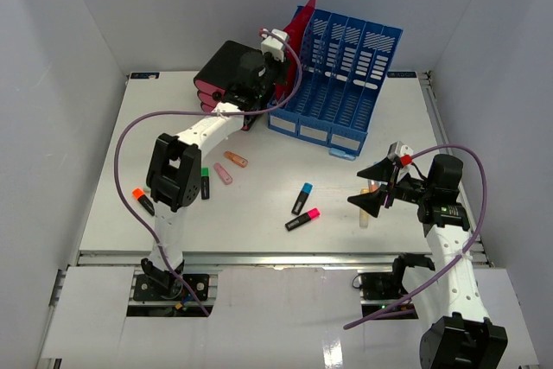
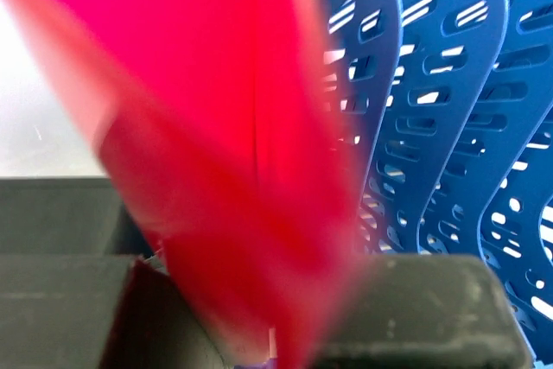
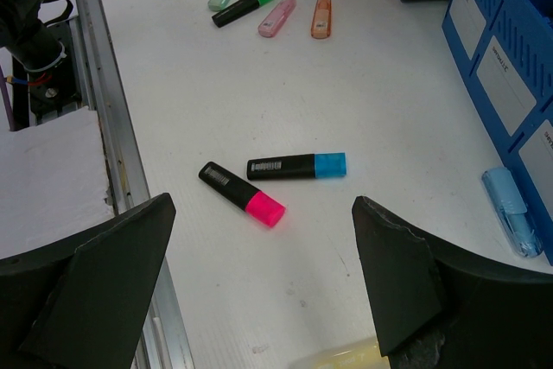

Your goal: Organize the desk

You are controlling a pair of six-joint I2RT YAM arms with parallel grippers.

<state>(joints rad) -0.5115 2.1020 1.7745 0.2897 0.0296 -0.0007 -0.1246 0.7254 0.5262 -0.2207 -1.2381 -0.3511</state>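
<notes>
**DESK ORGANISING: FOLDER AT RACK, RIGHT ARM WAITING**

White desk (image 1: 259, 205) between plain grey walls, lying beneath both grippers.

**Left gripper (image 2: 259, 326)**
- Closed tight on red folder (image 2: 225, 127), pinching its lower edge between dark fingers (image 2: 423, 308).
- Folder held upright and edge-on. Judged purpose: feeding it into blue file rack (image 2: 449, 127), immediately right of the grip.
- Cannot tell whether already inside a slot or beside the rack's end wall.

**Right gripper (image 1: 373, 186)**
- Jaws spread wide, holding nothing, hovering above the desk.
- Judged purpose: standing clear of the left arm, ready for a pick.
- Just ahead of the jaws: pink-capped highlighter (image 3: 242, 194) and blue-capped highlighter (image 3: 296, 166), ends close together, contact uncertain.
- Farther ahead, loosely grouped: green-capped highlighter (image 3: 244, 5), pale pink highlighter (image 3: 277, 15), peach highlighter (image 3: 321, 16).
- To the right, against the rack base: pale blue highlighter (image 3: 511, 211).

**Hidden or unclear**
- Folder blurred and filling most of the left wrist view, blocking the desk below.
- Left fingers not distinguishable from above, masked by wrist and cable.
- Dark stack (image 1: 220, 71) with pink edges, just left of the left gripper: identity unclear.
- Pale yellow item (image 3: 337, 356) under the right jaws, cut off at the frame edge.
</notes>
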